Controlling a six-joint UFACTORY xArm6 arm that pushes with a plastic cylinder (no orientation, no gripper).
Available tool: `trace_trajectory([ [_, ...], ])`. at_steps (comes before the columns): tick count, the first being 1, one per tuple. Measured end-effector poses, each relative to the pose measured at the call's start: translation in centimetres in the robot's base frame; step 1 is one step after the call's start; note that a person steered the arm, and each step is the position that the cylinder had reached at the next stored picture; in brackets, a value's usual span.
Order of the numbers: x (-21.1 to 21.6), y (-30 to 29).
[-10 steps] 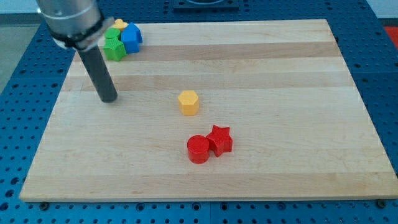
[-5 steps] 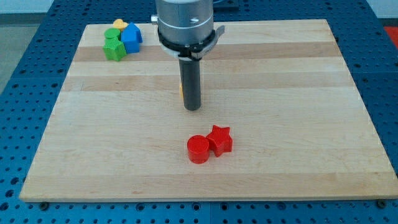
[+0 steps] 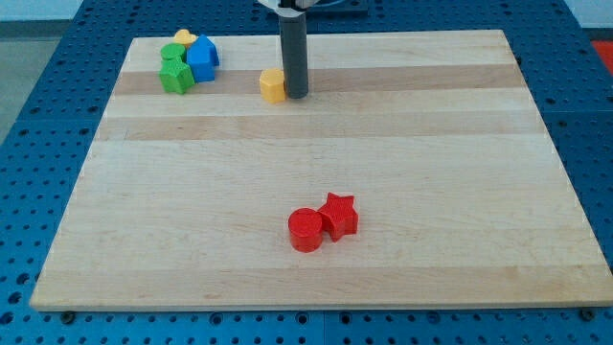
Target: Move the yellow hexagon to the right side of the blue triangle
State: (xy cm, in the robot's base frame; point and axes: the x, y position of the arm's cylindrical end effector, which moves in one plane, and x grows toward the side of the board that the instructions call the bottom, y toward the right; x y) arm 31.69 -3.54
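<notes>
The yellow hexagon (image 3: pixel 273 84) lies near the view's top, left of centre. My tip (image 3: pixel 296 95) rests on the board against the hexagon's right side. The blue triangle-like block (image 3: pixel 202 57) sits in a cluster at the top left corner, well to the left of the hexagon and a little higher. The rod rises straight up out of the view's top.
The top left cluster also holds two green blocks (image 3: pixel 175 72) and a small yellow block (image 3: pixel 182 37) behind them. A red cylinder (image 3: pixel 306 230) and a red star (image 3: pixel 338 215) touch each other in the lower middle of the wooden board (image 3: pixel 460 172).
My tip swung from the left to the near side of the yellow hexagon, then pushed it up and slightly left, toward the top left cluster. The other blocks have not moved.
</notes>
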Motion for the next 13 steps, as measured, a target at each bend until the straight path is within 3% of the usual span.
trace_trajectory([
  [3,2.0,-3.2],
  [7,-5.0,-4.5],
  [10,-7.6,-0.2],
  [13,-7.6,-4.4],
])
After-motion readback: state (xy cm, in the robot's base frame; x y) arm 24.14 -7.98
